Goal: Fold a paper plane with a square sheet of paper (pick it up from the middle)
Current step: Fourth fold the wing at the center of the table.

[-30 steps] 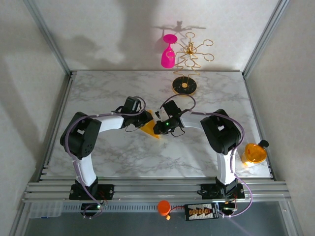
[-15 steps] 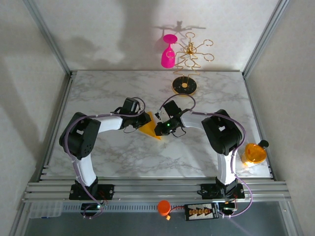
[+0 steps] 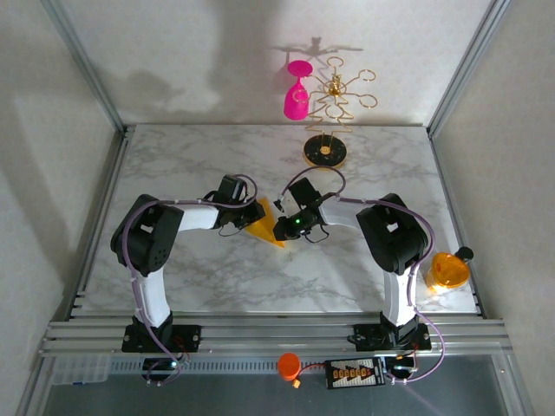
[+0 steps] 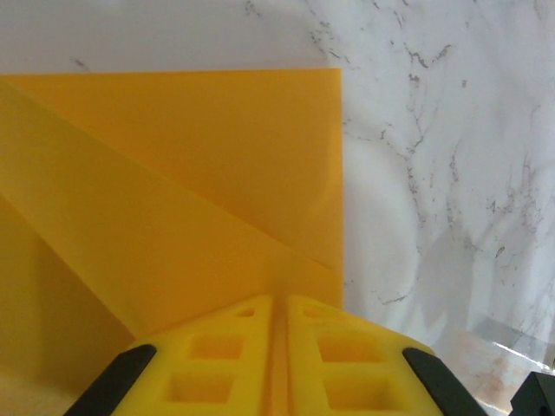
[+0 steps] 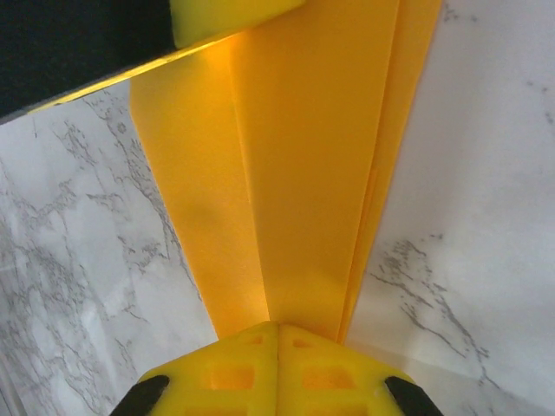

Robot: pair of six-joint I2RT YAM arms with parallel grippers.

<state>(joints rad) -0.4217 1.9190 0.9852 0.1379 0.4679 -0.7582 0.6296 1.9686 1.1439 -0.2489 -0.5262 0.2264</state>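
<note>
The partly folded sheet of paper (image 3: 265, 230) lies at the middle of the marble table (image 3: 191, 156), between the 2 arms, its pointed end towards the near edge. The left gripper (image 3: 254, 215) meets it from the left and the right gripper (image 3: 283, 229) from the right, the 2 close together over it.

In the left wrist view, the left gripper (image 4: 278, 302) has its yellow fingers pressed together with only a thin seam between them, pinching the near edge of the sheet (image 4: 173, 173). 1 diagonal flap crosses the paper towards the fingertips, and the sheet's right edge runs straight against bare marble.

In the right wrist view, the right gripper (image 5: 277, 328) is likewise closed, clamped on the narrow end of the paper (image 5: 303, 173), where several stacked layers and long creases converge. 1 yellow finger of the left gripper (image 5: 227, 13) sits at the far end.

At the back stands a gold stand (image 3: 327, 152) with a pink wine glass (image 3: 296, 100) hanging from it; an orange jar (image 3: 449, 270) rests at the right edge.
</note>
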